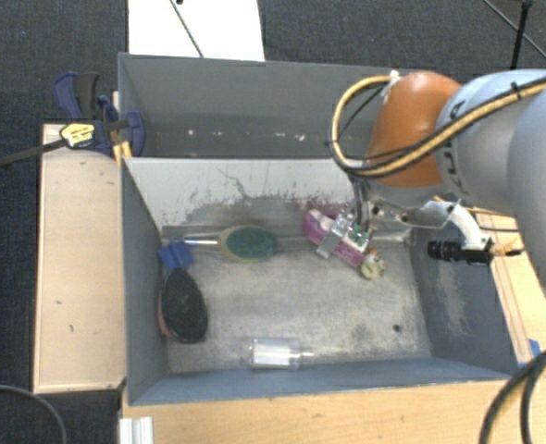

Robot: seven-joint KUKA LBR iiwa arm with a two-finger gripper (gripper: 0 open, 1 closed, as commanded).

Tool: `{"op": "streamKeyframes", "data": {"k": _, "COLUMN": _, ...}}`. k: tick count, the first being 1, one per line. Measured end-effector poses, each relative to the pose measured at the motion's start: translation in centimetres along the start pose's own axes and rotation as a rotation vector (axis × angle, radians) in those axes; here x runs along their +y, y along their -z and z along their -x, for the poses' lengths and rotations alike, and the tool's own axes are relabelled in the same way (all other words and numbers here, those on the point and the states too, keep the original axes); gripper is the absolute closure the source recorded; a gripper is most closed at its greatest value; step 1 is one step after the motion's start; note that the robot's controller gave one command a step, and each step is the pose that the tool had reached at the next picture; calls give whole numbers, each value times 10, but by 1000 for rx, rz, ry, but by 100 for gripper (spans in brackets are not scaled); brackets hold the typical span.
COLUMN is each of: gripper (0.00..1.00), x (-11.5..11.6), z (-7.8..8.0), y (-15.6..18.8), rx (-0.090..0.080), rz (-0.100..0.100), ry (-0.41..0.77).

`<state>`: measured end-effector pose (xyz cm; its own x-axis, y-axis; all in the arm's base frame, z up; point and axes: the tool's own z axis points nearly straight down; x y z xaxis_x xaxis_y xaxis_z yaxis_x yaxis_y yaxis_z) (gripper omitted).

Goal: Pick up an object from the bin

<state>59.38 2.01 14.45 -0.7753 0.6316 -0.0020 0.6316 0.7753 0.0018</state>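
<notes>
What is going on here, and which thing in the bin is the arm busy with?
The robot arm reaches into the grey bin from the right. Its end effector is down at a pink and purple object near the back wall, right of centre. Whether it already grips it, I cannot tell. A green round thing, a black oval thing and a clear small piece lie apart from it.
</notes>
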Motion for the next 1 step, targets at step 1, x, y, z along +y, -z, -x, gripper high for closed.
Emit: {"op": "streamKeyframes", "data": {"k": 1, "gripper": 100, "x": 0, "z": 1, "y": 25, "rx": -1, "rz": 1, "ry": 7}}
